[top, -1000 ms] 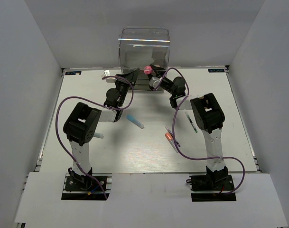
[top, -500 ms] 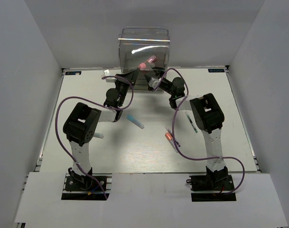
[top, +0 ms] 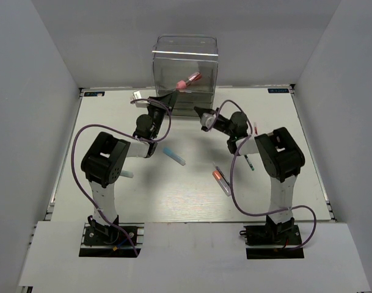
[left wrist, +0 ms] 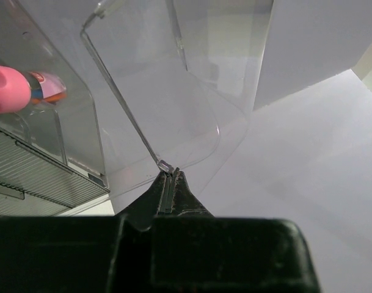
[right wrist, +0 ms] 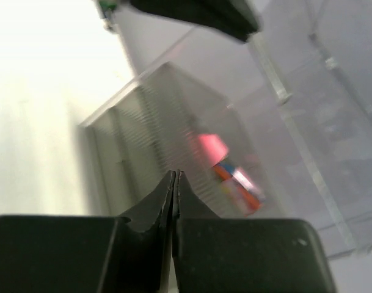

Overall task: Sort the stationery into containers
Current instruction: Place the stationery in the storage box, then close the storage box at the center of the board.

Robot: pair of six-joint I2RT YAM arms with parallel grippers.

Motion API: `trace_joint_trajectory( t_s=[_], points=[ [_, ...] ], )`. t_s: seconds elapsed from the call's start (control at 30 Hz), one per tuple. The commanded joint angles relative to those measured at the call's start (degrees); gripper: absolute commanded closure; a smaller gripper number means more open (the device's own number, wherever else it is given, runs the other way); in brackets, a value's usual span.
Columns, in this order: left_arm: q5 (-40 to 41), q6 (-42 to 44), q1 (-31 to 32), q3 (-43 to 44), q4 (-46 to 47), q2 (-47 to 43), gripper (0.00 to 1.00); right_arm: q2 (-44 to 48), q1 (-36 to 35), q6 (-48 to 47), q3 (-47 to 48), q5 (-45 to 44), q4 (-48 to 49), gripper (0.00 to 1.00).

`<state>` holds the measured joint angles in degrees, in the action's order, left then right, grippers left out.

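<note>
The container is a tall clear box at the table's far edge, with ribbed drawers low in it. A stubby pink-red tube lies inside it, and shows too as a pink tube in the left wrist view and a blurred pink tube in the right wrist view. My left gripper is shut on the thin edge of the box's clear flap. My right gripper is shut and empty, just in front of the box. On the table lie a blue-capped marker, a mint-green bar, an orange-tipped pen and a thin dark pen.
Purple cables loop off both arms over the white table. Grey walls close in the left, right and back. The left gripper and right gripper stand close together at the box's front.
The pink tube left my right gripper and now lies inside the box. The right gripper drew back toward me and shut. My left gripper kept its hold on the flap.
</note>
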<state>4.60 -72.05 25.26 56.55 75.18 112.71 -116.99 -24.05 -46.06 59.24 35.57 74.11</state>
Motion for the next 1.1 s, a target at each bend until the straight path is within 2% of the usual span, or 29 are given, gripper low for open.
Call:
trace_joint_trajectory(
  t_s=[0.0, 0.07, 0.13, 0.17, 0.2, 0.23, 0.3, 0.33, 0.37, 0.43, 0.53, 0.63, 0.67, 0.7, 0.73, 0.83, 0.87, 0.97, 1.03, 1.07],
  points=[
    [-0.12, 0.25, -0.03, -1.35, 2.0, -4.07, 1.0, 5.79, 0.24, 1.94, -7.45, 2.4, 9.29, 1.0],
    [0.5, -0.28, -0.03, -1.97, -0.19, -4.07, 0.94, 8.16, 0.15, 2.82, -10.97, 0.83, 10.18, 1.0],
    [0.5, -0.28, -0.03, -1.97, -1.43, -4.07, 0.8, 10.36, 0.15, 4.04, -13.61, -1.45, 8.52, 1.0],
    [0.5, -0.28, -0.03, -1.97, -3.26, -4.07, 0.73, 12.12, 0.15, 4.49, -14.76, -2.34, 7.47, 0.97],
    [0.5, -0.28, -0.03, -2.5, -4.24, -4.07, 0.61, 13.09, 0.23, 5.36, -14.94, -5.74, 6.24, 0.93],
    [0.5, -0.28, -0.03, -2.5, -5.38, -4.07, 0.55, 15.89, 0.15, 5.54, -15.03, -7.0, 0.05, 0.81],
    [0.5, -0.81, -0.03, -3.02, -9.51, -5.3, 0.51, 17.58, 0.06, 6.77, -13.98, -11.02, -8.13, 0.7],
    [0.5, -0.81, -0.03, -3.03, -10.57, -5.3, 0.5, 19.59, 0.06, 6.95, -13.37, -11.75, -13.84, 0.59],
    [0.5, -0.81, -0.03, -3.64, -11.62, -5.83, 0.5, 20.13, 0.41, 7.47, -12.32, -12.54, -17.73, 0.55],
    [0.5, -0.81, -0.03, -5.04, -13.04, -6.35, 0.45, 21.97, 0.41, 9.14, -12.74, -15.09, -20.74, 0.48],
    [0.5, -0.81, -0.03, -5.58, -15.23, -6.36, 0.41, 24.17, 0.5, 10.46, -15.46, -15.62, -21.37, 0.45],
    [-0.73, -0.81, 0.49, -6.1, -18.04, -6.88, 0.41, 25.41, 0.59, 13.88, -15.74, -16.58, -25.38, 0.45],
    [-0.73, -0.81, 0.5, -6.11, -19.18, -6.88, 0.43, 26.28, 0.67, 14.68, -15.48, -16.85, -26.46, 0.49],
    [-1.34, -0.81, 0.5, -6.11, -21.19, -6.88, 0.56, 26.55, 0.94, 17.38, -15.04, -16.76, -27.77, 0.52],
    [-1.35, -0.29, 0.5, -6.11, -22.08, -6.88, 0.62, 27.16, 1.2, 18.11, -14.51, -16.42, -31.01, 0.67],
    [-1.35, 0.24, 0.5, -4.53, -23.32, -4.26, 0.78, 28.04, 1.73, 20.48, -14.33, -14.67, -34.46, 0.92],
    [-1.35, 0.24, -0.03, -3.91, -23.84, -3.47, 0.78, 28.65, 2.08, 20.84, -14.33, -14.22, -35.77, 0.99],
    [-1.35, 0.24, -0.03, -1.54, -23.23, -0.13, 0.77, 29.45, 2.43, 22.51, -14.59, -13.86, -37.36, 0.99],
    [-1.35, 0.77, -0.55, 1.26, -22.53, 1.72, 0.72, 30.06, 2.69, 22.68, -14.77, -13.78, -37.63, 0.99],
    [-1.35, 0.77, -0.56, 2.41, -22.53, 3.73, 0.63, 30.15, 2.78, 22.68, -14.94, -13.86, -37.81, 0.97]
  ],
)
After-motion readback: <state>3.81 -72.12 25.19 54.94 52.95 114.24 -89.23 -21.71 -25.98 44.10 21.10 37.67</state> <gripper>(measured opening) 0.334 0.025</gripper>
